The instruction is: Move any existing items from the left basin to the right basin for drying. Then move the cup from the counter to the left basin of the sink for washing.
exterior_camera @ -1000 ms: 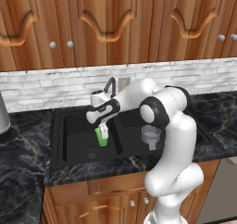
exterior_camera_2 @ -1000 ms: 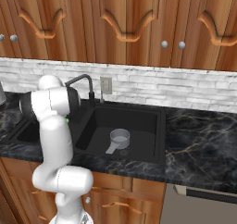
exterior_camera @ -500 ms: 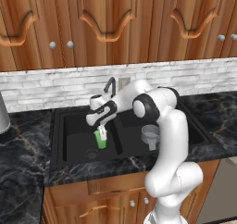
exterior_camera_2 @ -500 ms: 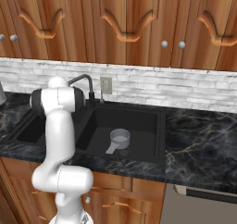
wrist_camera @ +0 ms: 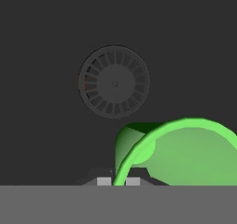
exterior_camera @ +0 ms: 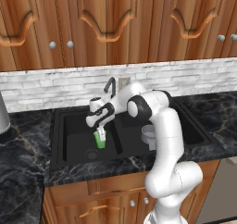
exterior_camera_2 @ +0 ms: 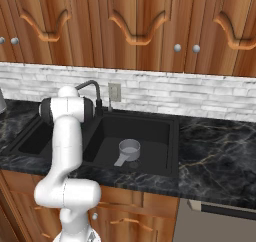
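The bright green cup (exterior_camera: 99,140) hangs upright inside the left basin (exterior_camera: 74,130) of the black sink, above its floor. My gripper (exterior_camera: 100,133) is shut on the cup's rim from above. In the hand view the cup's rim (wrist_camera: 178,151) curves between my two fingertips, and the round grey drain (wrist_camera: 114,82) of the left basin lies below. The grey translucent vessel (exterior_camera_2: 129,149) with a short handle rests in the right basin (exterior_camera_2: 152,136); it also shows as the grey vessel (exterior_camera: 149,134) beside my arm.
The slim black faucet (exterior_camera: 110,85) curves up behind the divider, close to my forearm. Glossy black marble counter (exterior_camera: 23,163) flanks the sink on both sides. A grey metal object (exterior_camera: 3,116) stands at the far left edge. Wooden cabinets hang above.
The gripper has carried the green cup lower into the left basin and a little left. The grey vessel has stayed in place.
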Robot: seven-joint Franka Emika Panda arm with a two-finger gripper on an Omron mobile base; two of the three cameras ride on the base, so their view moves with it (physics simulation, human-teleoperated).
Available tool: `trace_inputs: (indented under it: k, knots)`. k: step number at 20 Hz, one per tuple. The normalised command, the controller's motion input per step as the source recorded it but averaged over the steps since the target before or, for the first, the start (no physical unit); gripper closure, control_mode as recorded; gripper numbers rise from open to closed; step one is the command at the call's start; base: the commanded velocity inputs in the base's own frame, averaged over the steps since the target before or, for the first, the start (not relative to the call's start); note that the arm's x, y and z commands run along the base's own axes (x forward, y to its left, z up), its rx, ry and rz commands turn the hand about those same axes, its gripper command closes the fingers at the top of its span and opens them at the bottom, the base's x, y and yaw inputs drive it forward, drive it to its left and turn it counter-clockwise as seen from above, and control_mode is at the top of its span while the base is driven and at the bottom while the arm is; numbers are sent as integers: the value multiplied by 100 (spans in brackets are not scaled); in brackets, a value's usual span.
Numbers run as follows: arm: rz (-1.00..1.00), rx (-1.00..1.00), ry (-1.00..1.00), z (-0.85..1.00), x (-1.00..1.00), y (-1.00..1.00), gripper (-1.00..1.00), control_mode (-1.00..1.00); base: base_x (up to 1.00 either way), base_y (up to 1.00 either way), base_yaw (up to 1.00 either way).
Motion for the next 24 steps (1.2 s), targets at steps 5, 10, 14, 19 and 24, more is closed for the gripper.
trace_inputs:
  k: [5,10,14,19,24]
  knots:
    - [0,0,0,-29,26,1,100,-100,0,0,0]
    - [0,0,0,-25,14,1,100,-100,0,0,0]
    - [0,0,0,-16,0,1,100,-100,0,0,0]
    - [0,0,0,-3,-6,1,-100,-100,0,0,0]
    - [-2,0,0,0,-10,2,-100,-100,0,0,0]
